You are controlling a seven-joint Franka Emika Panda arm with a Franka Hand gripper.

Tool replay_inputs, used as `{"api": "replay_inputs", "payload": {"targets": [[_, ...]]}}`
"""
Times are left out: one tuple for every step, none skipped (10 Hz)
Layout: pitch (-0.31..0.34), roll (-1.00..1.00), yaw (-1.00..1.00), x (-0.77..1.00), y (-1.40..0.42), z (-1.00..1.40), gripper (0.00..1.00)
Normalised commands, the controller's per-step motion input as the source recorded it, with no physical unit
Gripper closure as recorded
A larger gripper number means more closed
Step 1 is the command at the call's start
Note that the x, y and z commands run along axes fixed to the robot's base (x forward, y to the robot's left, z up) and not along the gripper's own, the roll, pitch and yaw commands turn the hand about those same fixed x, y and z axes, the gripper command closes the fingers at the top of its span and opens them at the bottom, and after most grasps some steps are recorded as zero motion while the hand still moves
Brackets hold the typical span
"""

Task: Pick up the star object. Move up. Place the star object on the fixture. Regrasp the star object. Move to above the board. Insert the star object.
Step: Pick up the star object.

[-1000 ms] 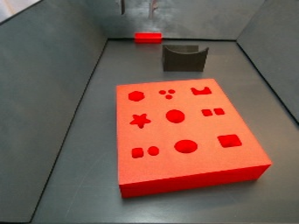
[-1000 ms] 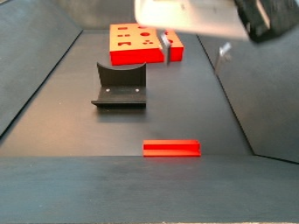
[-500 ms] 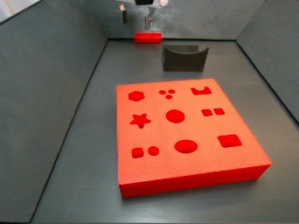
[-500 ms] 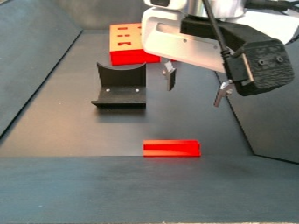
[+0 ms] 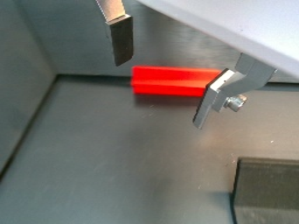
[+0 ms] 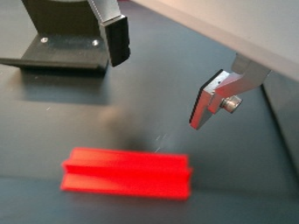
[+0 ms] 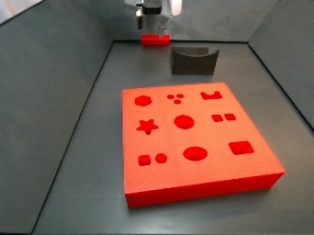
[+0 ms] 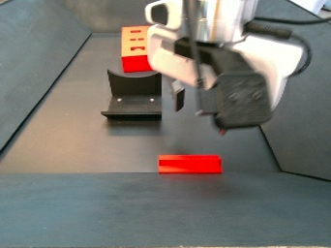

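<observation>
The dark grey floor (image 7: 73, 138) of a walled enclosure carries every item. The board (image 7: 196, 142), a thick red slab with star, circle, square, hexagon and crown holes, lies flat across the middle of the floor in a side view and appears at the far end (image 8: 149, 46) in a side view. The arm's pale wrist housing (image 8: 220, 63) hangs over the floor between the fixture and the star object. The fixture (image 7: 194, 61), a dark bracket on a base plate, stands upright near one end wall, apart from the board; it also shows in a side view (image 8: 134, 95) and a wrist view (image 6: 65, 39). The gripper (image 5: 163, 74) hovers above the star object with its jaws spread wide and nothing between them; the silver fingers (image 6: 216, 98) with dark pads stand clear of the bar. The star object (image 8: 191, 164), a small red bar, lies flat on the floor beside the end wall, well apart from the board, and is seen in both wrist views (image 5: 176, 80) (image 6: 126, 172).
</observation>
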Motion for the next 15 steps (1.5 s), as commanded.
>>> {"api": "replay_inputs", "payload": {"targets": [[0.029,0.00,-0.48,0.59,0.43,-0.23,0.00],[0.031,0.00,-0.46,0.58,0.44,-0.24,0.00],[0.081,-0.12,-0.39,0.49,0.44,0.00,0.00],[-0.043,0.06,0.00,0.00,-0.06,-0.26,0.00],[-0.010,-0.01,0.00,0.06,0.00,-0.31,0.00],[-0.066,-0.15,-0.15,0.27,0.13,-0.61,0.00],[-0.107,-0.15,-0.33,0.26,0.31,-0.68,0.00],[-0.083,-0.13,-0.39,0.23,0.48,-0.70,0.00],[-0.054,-0.14,-0.45,0.29,0.43,-0.62,0.00],[0.010,0.00,0.00,0.00,0.00,0.00,0.00],[-0.066,0.00,0.00,-0.14,-0.03,-0.27,0.00],[-0.091,-0.08,0.00,0.06,-0.24,-0.52,0.00],[-0.051,-0.07,0.00,0.36,-0.60,-0.57,0.00],[-0.066,-0.05,0.00,0.34,-0.73,-0.54,0.00],[-0.056,-0.06,0.00,0.40,-0.72,-0.51,0.00]]}}
